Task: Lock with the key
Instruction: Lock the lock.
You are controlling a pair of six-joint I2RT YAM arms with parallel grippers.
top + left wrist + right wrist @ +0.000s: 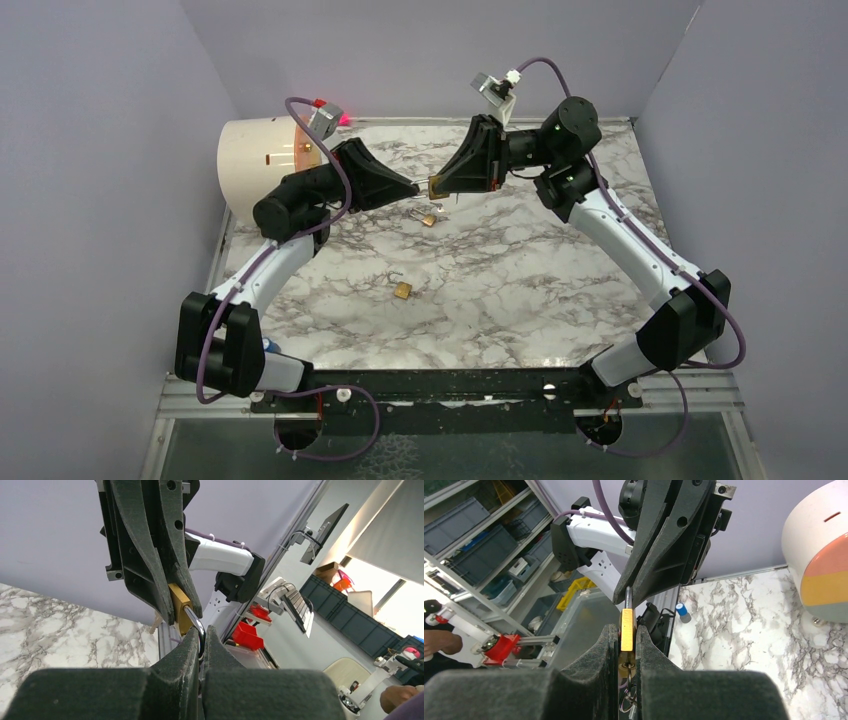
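- The white-and-grey marble-patterned table (520, 300) is closed in by lilac wall panels (100, 150) at the back and on both sides. The two arms meet in the air over its far half, and the near half gives the most open room.
- The left gripper (201, 636) has its fingers pressed together on the silver shackle (196, 622) of a small brass padlock (178, 607), which is held up off the table.
- The right gripper (627, 632) is closed to a narrow gap, clamping the flat faces of the padlock's body.
- Only the right wrist view shows a thin wire key ring (626, 700) hanging under the body. Whether a key sits in the lock cannot be told.
- Only the top view shows a second brass padlock (428, 218) lying just nearer than the grippers, and a third brass padlock (402, 290) towards the middle with its shackle raised.
- A white cylindrical container with coloured bands (262, 160) stands at the far left, just behind the left arm.
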